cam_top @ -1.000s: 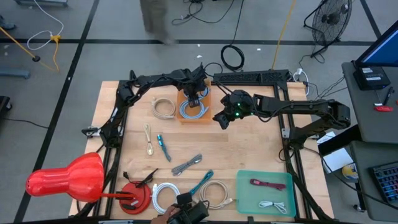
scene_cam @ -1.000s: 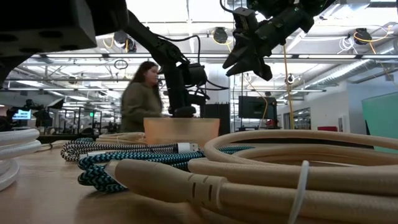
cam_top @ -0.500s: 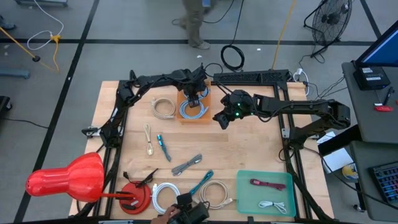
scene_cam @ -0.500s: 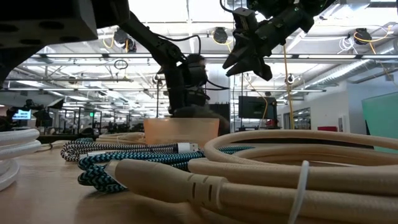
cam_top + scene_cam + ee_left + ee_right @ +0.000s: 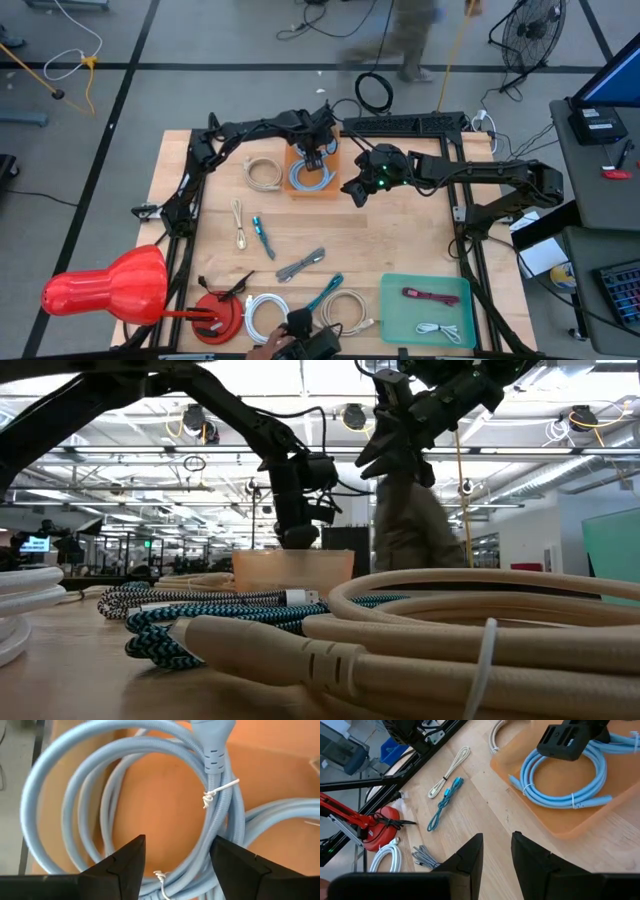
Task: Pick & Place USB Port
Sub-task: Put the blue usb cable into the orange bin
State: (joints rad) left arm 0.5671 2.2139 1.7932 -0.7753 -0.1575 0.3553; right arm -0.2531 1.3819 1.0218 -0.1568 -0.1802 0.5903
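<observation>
A light-blue USB cable (image 5: 310,178), coiled and tied with white twist ties, lies flat on the floor of an orange tray (image 5: 296,191) at the table's far middle. My left gripper (image 5: 313,156) hangs just above the coil (image 5: 215,750), pointing steeply down. Its fingers are open and stand over the coil's middle with nothing between them (image 5: 177,857). In the low view it dips behind the tray's wall (image 5: 290,570). My right gripper (image 5: 354,190) hovers beside the tray's right edge, well above the table, open and empty (image 5: 497,845).
Loose cables lie about the table: a beige coil (image 5: 264,172) left of the tray, a thin beige one (image 5: 239,222), a blue braided one (image 5: 262,237), a grey one (image 5: 300,265), and coils (image 5: 345,310) near the front. A green tray (image 5: 395,300) sits front right. A person's hand (image 5: 265,346) shows at the near edge.
A person beyond the table's far edge has walked from the left to the right. Neither arm has visibly shifted, and the blue coil lies in the tray as before.
</observation>
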